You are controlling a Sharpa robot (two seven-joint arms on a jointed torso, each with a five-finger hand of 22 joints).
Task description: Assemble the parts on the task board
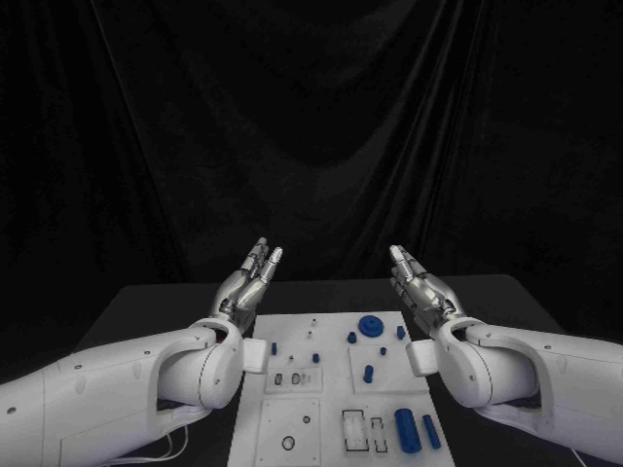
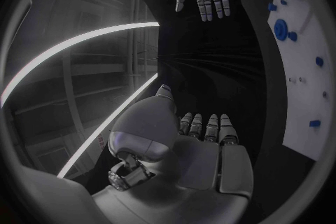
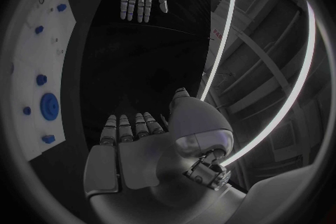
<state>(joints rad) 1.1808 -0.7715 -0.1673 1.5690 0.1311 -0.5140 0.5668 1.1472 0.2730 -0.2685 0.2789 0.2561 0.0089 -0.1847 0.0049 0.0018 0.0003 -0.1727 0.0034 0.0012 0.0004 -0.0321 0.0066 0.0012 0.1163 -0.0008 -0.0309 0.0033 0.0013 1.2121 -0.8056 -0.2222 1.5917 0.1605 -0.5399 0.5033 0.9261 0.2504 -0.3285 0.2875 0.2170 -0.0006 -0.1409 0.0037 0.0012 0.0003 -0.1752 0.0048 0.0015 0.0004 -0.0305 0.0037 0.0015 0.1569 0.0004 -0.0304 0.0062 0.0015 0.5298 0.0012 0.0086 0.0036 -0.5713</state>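
Left hand (image 1: 250, 277) and right hand (image 1: 421, 285), fingers straight, empty, raised; below them, blue parts (image 1: 407, 429) lie unassembled on the board (image 1: 291, 404).

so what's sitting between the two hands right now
In the head view, the task board with its blue parts lies between and below the left hand and right hand; neither hand touches it.

White task board (image 1: 333, 389) with blue parts (image 1: 372, 327), some white slots outlined in black, on a black table (image 1: 158, 302). Silver left hand (image 1: 250, 277) and silver right hand (image 1: 421, 284); white arms. Backdrop looks like black cloth.
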